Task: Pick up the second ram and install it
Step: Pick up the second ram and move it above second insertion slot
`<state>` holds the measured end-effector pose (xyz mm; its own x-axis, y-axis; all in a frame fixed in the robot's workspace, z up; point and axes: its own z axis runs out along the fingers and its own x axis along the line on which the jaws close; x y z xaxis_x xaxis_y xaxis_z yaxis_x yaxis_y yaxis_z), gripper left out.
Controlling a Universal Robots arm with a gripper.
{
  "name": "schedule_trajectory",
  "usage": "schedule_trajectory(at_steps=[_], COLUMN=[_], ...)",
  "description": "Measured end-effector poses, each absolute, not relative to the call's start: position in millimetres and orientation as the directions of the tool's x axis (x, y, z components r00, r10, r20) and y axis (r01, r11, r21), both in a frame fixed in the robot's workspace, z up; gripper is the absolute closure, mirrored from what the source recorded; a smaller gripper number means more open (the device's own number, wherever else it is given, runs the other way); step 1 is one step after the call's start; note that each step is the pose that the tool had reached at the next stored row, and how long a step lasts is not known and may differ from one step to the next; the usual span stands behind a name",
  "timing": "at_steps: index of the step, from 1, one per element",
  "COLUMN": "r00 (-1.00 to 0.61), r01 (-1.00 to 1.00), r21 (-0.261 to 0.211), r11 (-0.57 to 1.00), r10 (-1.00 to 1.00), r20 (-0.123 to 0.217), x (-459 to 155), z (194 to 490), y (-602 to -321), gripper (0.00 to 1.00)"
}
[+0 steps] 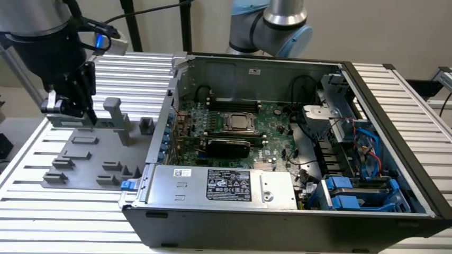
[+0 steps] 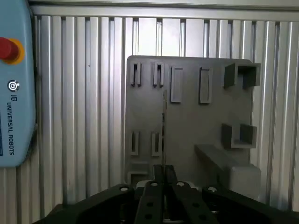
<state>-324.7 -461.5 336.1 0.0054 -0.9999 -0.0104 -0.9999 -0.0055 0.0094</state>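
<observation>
My gripper (image 1: 74,110) hangs over the far end of the grey holder plate (image 1: 84,159) at the exterior view's left. In the wrist view its two dark fingers (image 2: 153,186) stand almost together. Between them sits the second ram (image 2: 163,126), a thin stick seen edge-on that reaches out over the holder plate (image 2: 196,116). The gripper (image 2: 163,170) is shut on it. Whether the stick's far end still touches the plate cannot be told. The open computer case (image 1: 367,106) with its green motherboard (image 1: 272,121) lies to the exterior view's right of the plate.
Grey holder blocks (image 1: 116,119) rise from the plate beside the gripper. A second robot arm (image 1: 279,24) stands behind the case. A blue-and-white teach pendant (image 2: 14,84) rests on the ribbed aluminium table (image 1: 63,217). The case's near wall and power supply (image 1: 222,185) stand high.
</observation>
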Motion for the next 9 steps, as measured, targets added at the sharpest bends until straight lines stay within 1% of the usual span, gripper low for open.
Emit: schedule_trajectory(at_steps=[9], r00=[0.005], r01=[-1.000], r21=[0.010], r11=[-0.005], r10=[-1.000], r20=[-0.014], x=[-284], z=[377], y=[-461], gripper=[0.87])
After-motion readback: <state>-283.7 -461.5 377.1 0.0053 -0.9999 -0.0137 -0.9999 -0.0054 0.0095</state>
